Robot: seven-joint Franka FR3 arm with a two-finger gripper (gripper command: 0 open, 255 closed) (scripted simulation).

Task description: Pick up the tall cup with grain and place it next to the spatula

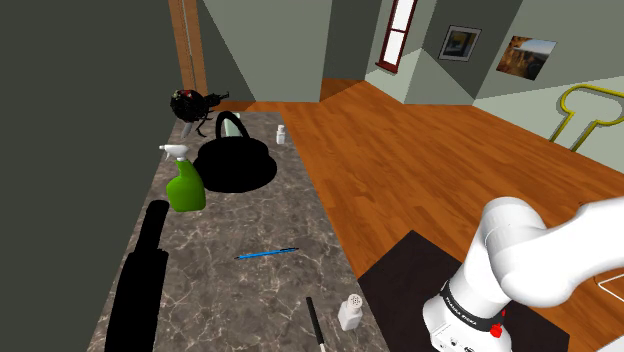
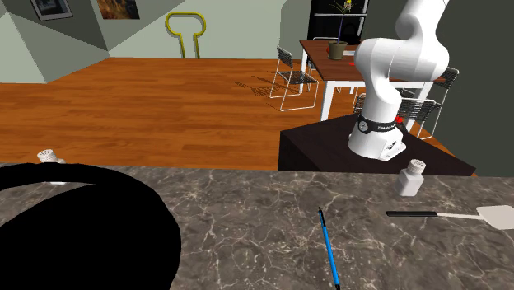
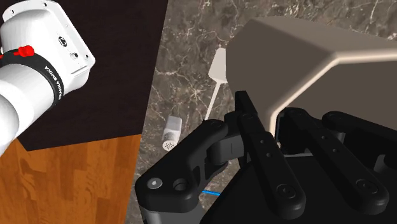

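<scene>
My gripper (image 3: 273,121), clasping the beige tall cup (image 3: 305,57), hangs above the table (image 3: 191,38); best lowered upright just beside the spatula (image 3: 219,69), clear of the shaker (image 3: 170,133).

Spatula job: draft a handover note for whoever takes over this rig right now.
Tool: raised over the stand and counter; open or shut cannot be told. A beige angular object sits close against it, possibly the cup; hold unconfirmed.
Spatula: flat on the marble counter, beside a white shaker, blue pen nearby.
Done: no cup stands by the spatula.
Left: confirm the cup, set it next to the spatula.
</scene>
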